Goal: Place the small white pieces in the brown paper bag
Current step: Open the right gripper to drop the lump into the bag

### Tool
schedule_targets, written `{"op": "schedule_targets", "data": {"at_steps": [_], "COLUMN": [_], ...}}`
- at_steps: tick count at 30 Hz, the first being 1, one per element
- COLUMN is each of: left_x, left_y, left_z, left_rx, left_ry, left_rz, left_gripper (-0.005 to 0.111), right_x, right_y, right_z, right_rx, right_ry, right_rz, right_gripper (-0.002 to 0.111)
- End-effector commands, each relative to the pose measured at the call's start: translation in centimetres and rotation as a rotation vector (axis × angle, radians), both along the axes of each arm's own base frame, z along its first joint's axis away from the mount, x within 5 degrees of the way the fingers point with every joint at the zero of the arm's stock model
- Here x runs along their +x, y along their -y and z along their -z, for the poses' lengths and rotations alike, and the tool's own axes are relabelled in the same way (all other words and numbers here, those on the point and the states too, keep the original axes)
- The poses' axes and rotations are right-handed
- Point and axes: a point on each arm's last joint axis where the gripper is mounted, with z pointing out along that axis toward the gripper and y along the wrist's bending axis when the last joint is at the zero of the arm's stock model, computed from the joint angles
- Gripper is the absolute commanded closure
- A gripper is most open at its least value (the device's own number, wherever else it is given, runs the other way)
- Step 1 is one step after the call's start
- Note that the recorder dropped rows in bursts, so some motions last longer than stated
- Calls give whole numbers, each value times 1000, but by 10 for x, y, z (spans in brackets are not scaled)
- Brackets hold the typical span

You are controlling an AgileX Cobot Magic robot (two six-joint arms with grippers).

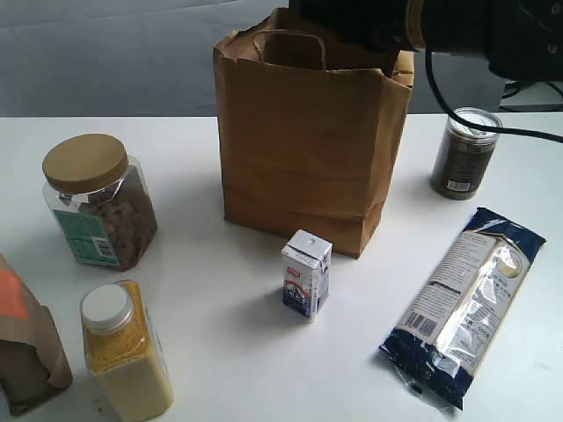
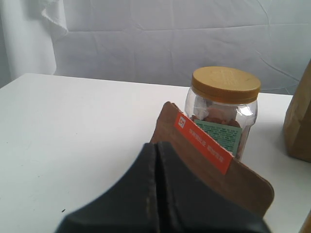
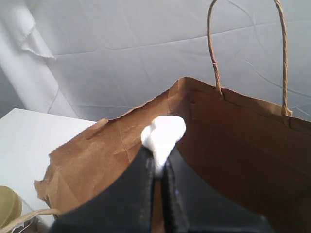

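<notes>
Jaws: right gripper (image 3: 158,167) nipping white piece (image 3: 164,134) over bag (image 3: 243,155).

No word or number can be read with certainty. The brown pouch (image 2: 243,184) carries an orange label (image 2: 204,143) with white letters, too blurred. The green label (image 1: 84,233) of the plastic jar (image 1: 110,202), the milk carton (image 1: 306,274) print and the noodle packet (image 1: 466,303) barcode are too small.

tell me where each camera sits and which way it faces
Exterior: raised above the table, looking down at the brown paper bag; right arm at top.
Left wrist: low, facing pouch and jar; shut left gripper shows.
Right wrist: over the bag's mouth; right gripper pinches a white piece.
All three show the bag.
</notes>
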Motion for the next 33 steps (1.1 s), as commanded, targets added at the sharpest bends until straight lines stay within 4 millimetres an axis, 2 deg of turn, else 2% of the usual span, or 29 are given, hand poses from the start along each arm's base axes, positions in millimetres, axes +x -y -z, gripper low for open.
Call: {"op": "schedule_targets", "data": {"at_steps": [1, 3, 5, 7, 10, 12, 24, 29, 33], "left_x": [0, 0, 0, 0, 0, 0, 0, 0, 0], "left_y": [1, 1, 1, 1, 1, 1, 1, 1, 1], "left_z": [1, 1, 1, 1, 1, 1, 1, 1, 1], "left_rx": [-13, -13, -13, -13, -13, -13, -13, -13, -13], "left_ry": [5, 5, 5, 5, 5, 5, 5, 5, 5], "left_rz": [5, 5, 5, 5, 5, 5, 5, 5, 5], "left_gripper": [107, 107, 107, 107, 107, 107, 107, 107, 107], "right_x": [6, 7, 7, 7, 9, 9, 7, 7, 5], "right_y": [4, 5, 6, 6, 7, 8, 10, 10, 13], "right_z": [-4, -3, -3, -3, -3, -3, -9, -9, -15], "right_rx": [4, 5, 3, 1, 3, 8, 14, 12, 20], "right_ry": [11, 10, 12, 14, 12, 7, 22, 24, 37], "right_rz": [23, 22, 21, 15, 24, 29, 32, 33, 44], "right_gripper": [108, 107, 100, 88, 60, 50, 50, 41, 43]}}
